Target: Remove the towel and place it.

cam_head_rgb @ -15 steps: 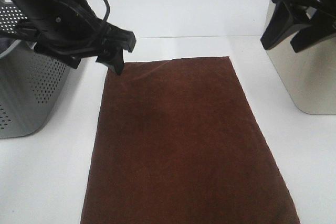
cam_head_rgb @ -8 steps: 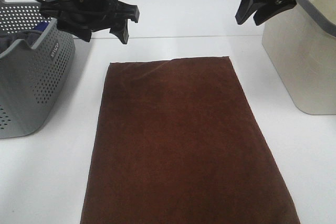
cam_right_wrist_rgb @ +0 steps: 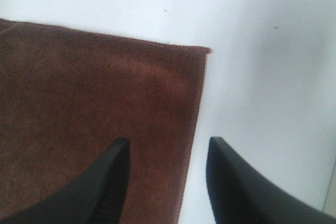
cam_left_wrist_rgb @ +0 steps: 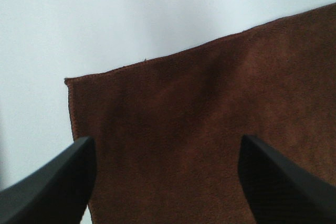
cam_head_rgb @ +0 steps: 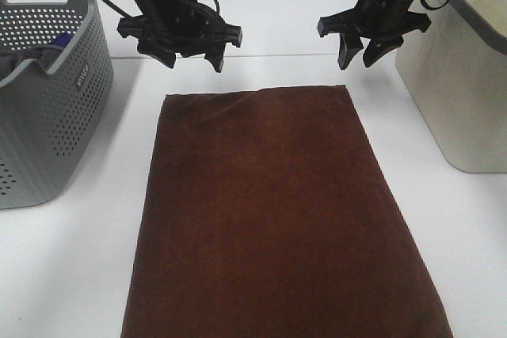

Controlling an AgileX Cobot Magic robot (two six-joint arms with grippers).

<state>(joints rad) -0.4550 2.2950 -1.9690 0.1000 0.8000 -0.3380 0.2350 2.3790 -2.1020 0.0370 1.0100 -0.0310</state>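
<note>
Towel [cam_head_rgb: 277, 211]: flat on white table [cam_head_rgb: 71, 275], lengthwise, far edge nearest the arms. Step, corner pickup: best done, I'd judge, by lowering each gripper squarely over its own far corner, pinching hem only. Left gripper [cam_head_rgb: 192, 59], right gripper [cam_head_rgb: 358, 59]: jaws spread, empty. Cloth dark brown, plush, hemmed; slight ripple at far edge.

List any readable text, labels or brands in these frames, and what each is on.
One small mark on the basket wall, under the rim: too blurred to read.
No text visible on the towel.
No text visible on the bin.
</note>
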